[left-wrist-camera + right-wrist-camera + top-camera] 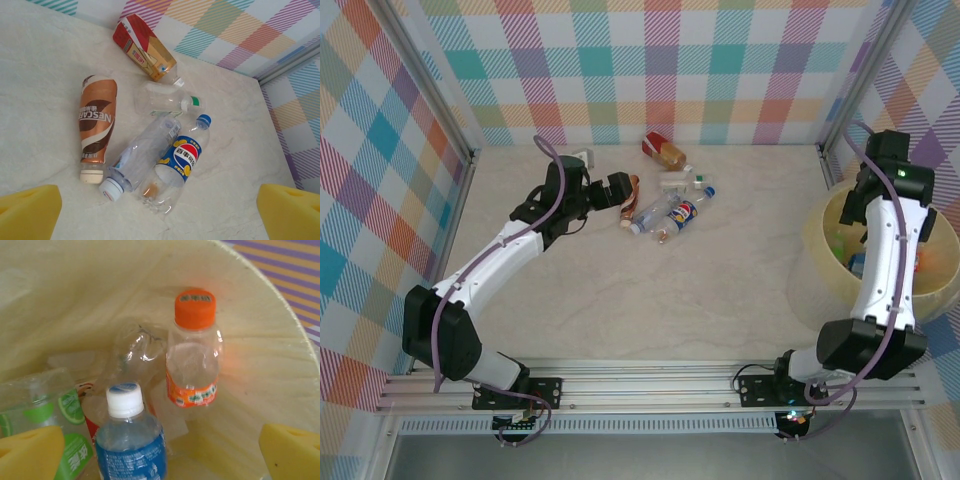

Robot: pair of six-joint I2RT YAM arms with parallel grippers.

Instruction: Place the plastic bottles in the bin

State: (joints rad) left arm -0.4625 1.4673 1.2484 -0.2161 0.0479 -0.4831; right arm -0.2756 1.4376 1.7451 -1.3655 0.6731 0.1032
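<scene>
Five bottles (670,205) lie by the desk's far edge, just right of our wide-open left claw (623,190), the brown one (97,120) nearest; our right claw (160,452) gapes, released, over the bin (812,262).

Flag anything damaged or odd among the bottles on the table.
The clear plastic bottle with the blue-and-yellow Pepsi label looks crumpled at its base, with brown dregs inside. It lies against a white-capped clear bottle. Nothing looks spilled.
</scene>
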